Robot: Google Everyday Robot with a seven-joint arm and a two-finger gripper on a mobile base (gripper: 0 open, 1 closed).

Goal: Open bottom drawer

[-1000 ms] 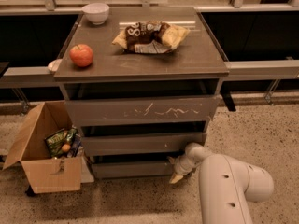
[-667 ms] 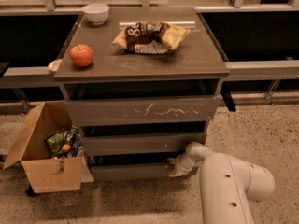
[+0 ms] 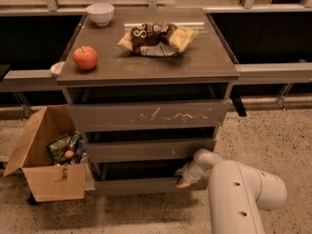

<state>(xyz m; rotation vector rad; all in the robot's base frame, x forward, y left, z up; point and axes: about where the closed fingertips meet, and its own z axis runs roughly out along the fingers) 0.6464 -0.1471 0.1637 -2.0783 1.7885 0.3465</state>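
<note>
White arm (image 3: 246,191) enters from the lower right, in front of the cabinet (image 3: 195,62), and bends left toward its base. The gripper (image 3: 183,177) sits at the top edge of the bottom drawer (image 3: 141,185), near that front's right end. It is nearly closed; whether it is pinching the edge cannot be told.

The bottom drawer is the lowest front of the cabinet, slim and plain. A dark gap shows between it and the middle drawer (image 3: 146,150) above. The top drawer (image 3: 146,116) is the tallest front, with white scratch marks across it.

A cardboard box (image 3: 53,182) stands on the speckled floor (image 3: 263,135), just beside the cabinet's lower left, flaps open, with green packets inside.

On the cabinet top:
- a red apple (image 3: 85,57) near the front left
- a crumpled snack bag (image 3: 157,37) at the centre, toward the back
- a white bowl (image 3: 100,13) at the back left corner
</note>
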